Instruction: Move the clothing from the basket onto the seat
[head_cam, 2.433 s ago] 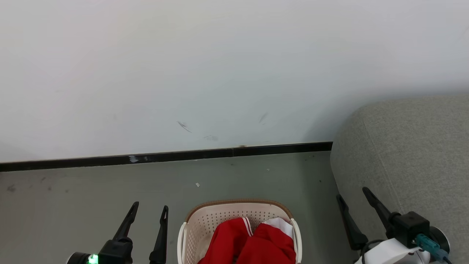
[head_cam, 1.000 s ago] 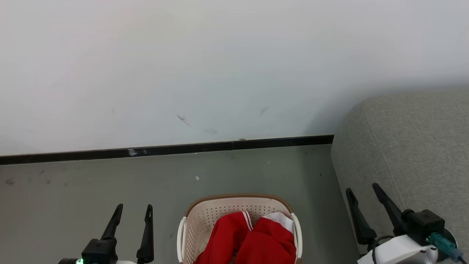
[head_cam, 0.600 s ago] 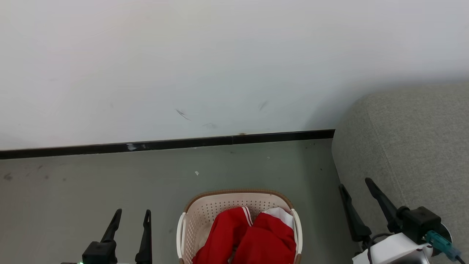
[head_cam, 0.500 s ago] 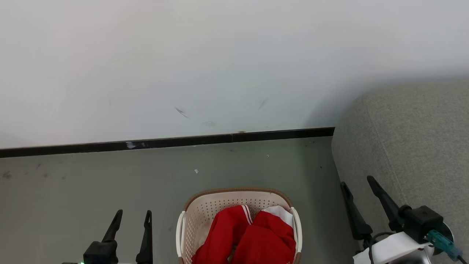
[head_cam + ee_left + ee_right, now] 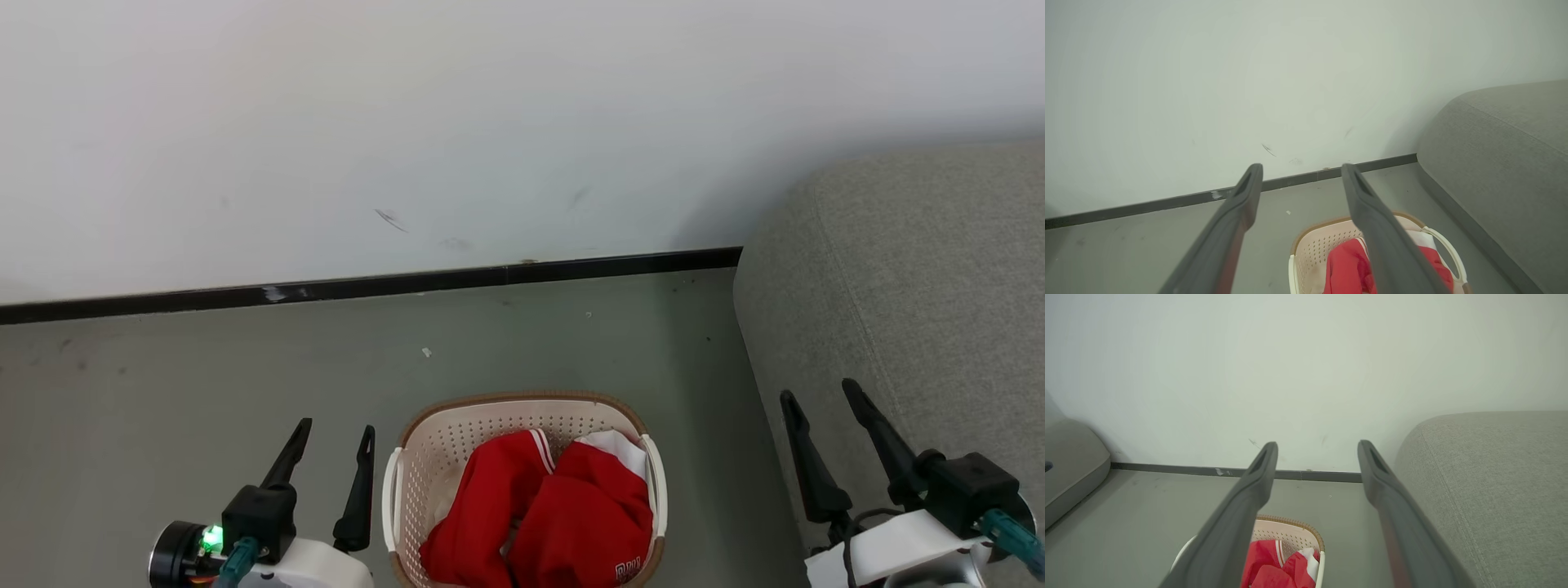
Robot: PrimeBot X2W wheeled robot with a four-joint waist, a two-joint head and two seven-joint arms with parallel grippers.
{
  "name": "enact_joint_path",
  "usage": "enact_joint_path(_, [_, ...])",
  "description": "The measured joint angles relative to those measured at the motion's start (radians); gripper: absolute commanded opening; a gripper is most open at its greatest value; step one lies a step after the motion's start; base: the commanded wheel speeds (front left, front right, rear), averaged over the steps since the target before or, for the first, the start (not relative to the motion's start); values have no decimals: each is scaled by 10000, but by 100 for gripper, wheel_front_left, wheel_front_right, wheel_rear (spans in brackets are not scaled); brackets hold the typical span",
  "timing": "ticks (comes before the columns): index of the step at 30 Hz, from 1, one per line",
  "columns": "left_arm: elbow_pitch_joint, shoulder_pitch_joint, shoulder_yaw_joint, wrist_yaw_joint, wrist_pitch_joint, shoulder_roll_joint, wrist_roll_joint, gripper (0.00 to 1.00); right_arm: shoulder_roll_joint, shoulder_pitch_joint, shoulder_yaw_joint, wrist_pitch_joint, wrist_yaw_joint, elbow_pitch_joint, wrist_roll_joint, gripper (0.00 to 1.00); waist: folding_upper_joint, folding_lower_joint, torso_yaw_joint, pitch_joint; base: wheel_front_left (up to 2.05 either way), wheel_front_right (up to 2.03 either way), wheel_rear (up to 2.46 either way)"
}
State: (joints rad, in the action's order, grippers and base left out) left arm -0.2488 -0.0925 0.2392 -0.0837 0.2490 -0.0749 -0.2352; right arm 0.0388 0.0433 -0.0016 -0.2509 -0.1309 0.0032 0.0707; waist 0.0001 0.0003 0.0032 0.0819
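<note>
Clothing lies in the basket between the left gripper and right gripper; both spread, empty.

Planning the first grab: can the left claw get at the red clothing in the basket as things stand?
Probably yes. The left claw stands open beside the basket, whose top is open; the clothing lies uncovered inside, so only the rim must be cleared.

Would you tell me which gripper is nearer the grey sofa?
Right. The right gripper hangs by the sofa's near edge; the left gripper is across the basket, on its far side.
</note>
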Motion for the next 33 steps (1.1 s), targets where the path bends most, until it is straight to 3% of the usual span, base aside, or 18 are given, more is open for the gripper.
enact_joint_path(26, [-2161, -2232, 1275, 780, -458, 90, 888, 100, -8, -639, -802, -4, 0, -1277, 15, 100, 0, 0, -699, 1974, 0, 0, 0])
enact_joint_path(33, [-2623, -2757, 1369, 794, -543, 115, 991, 100, -6, -1011, -744, -12, 0, -1551, 161, 100, 0, 0, -954, 2569, 0, 0, 0])
